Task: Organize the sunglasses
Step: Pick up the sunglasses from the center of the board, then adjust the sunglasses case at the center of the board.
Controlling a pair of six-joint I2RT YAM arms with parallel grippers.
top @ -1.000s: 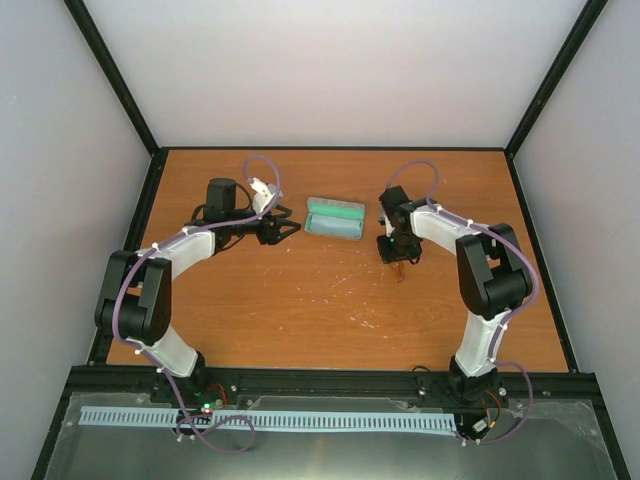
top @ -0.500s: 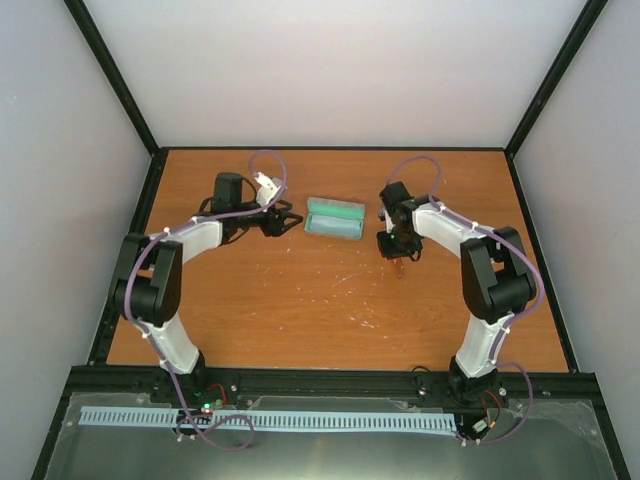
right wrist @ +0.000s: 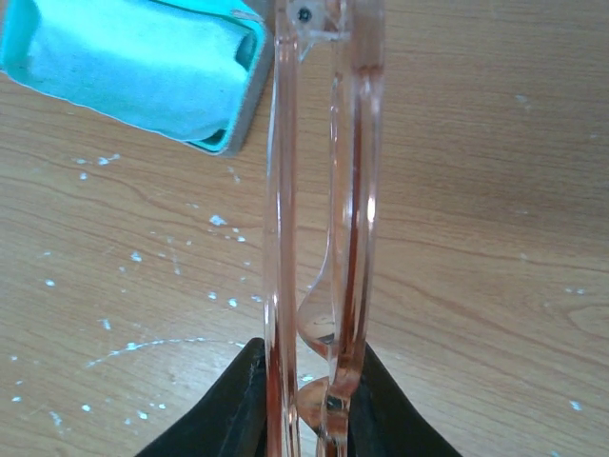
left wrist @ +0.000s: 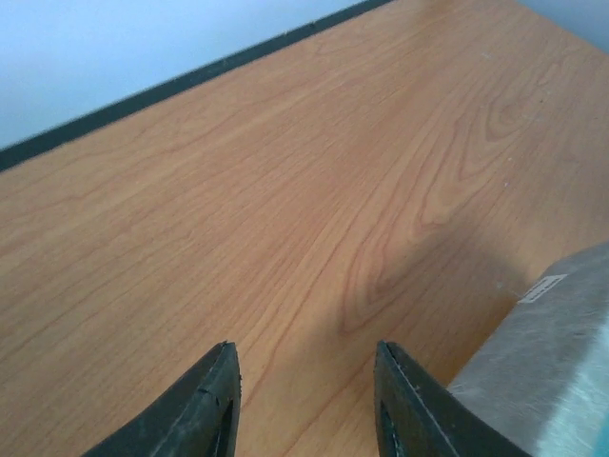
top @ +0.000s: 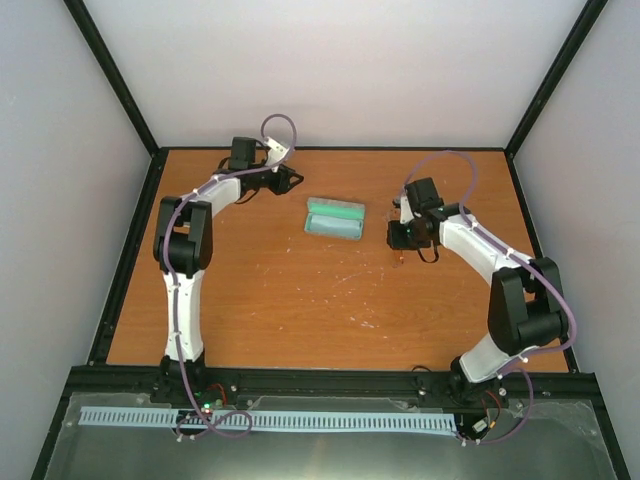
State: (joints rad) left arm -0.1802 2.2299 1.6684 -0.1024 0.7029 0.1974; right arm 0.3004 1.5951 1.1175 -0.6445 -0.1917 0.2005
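Observation:
The sunglasses [right wrist: 324, 190] are folded, reddish-brown and translucent, and stand upright between the fingers of my right gripper [right wrist: 306, 357], which is shut on them above the table. In the top view the right gripper [top: 400, 237] hangs just right of the open grey box with green lining [top: 334, 219], and a bit of the frame [top: 401, 259] shows below it. The box's end [right wrist: 133, 67] lies at the upper left of the right wrist view. My left gripper [top: 288, 178] is open and empty near the table's back left, its fingertips [left wrist: 228, 354] over bare wood.
A grey corner of the box [left wrist: 557, 357] shows at the right edge of the left wrist view. The black frame rail [top: 330, 150] and white wall run along the back. White specks [right wrist: 143, 257] mark the wooden table below the glasses. A blue cloth is in the box.
The left arm has swung from beside the box to the back left of the table. The right gripper has risen, now holding the glasses.

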